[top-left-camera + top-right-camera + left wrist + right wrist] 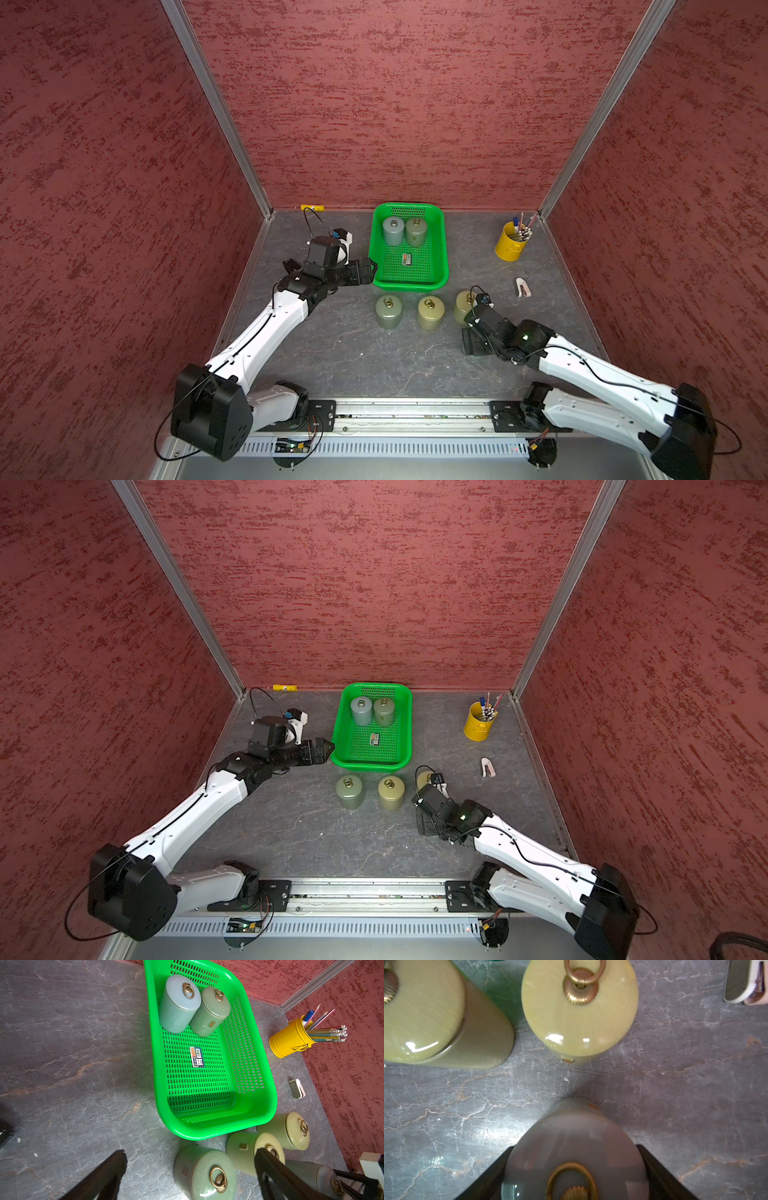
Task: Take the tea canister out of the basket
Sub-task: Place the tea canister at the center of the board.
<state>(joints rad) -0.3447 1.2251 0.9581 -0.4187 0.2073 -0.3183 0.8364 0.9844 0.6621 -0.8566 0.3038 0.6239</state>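
While my left gripper (190, 1151) hangs just beside the near left corner of the basket (409, 286), fingers spread wide with nothing between them, my right gripper (574, 1146) is clamped on a grey tea canister (571, 1126). One black finger (492, 1174) sits on each side of its lid. That canister is outside the basket, on the robot's side of the right end of the row of canisters on the table (353, 365). I cannot tell whether it touches the table, because the wrist hides it in both top views.

Inside the basket I see two more canisters standing upright side by side at the far end: a blue-grey canister (393, 230) and an olive canister (416, 231). A small label (407, 259) lies on the mesh floor nearer me.

In front of the basket stand a green canister (388, 311), a yellow-green canister (431, 312) and a pale yellow canister (460, 301), the last one partly covered by my right wrist. Off to the right are a yellow pen bucket (510, 245) and a small white object (523, 287).
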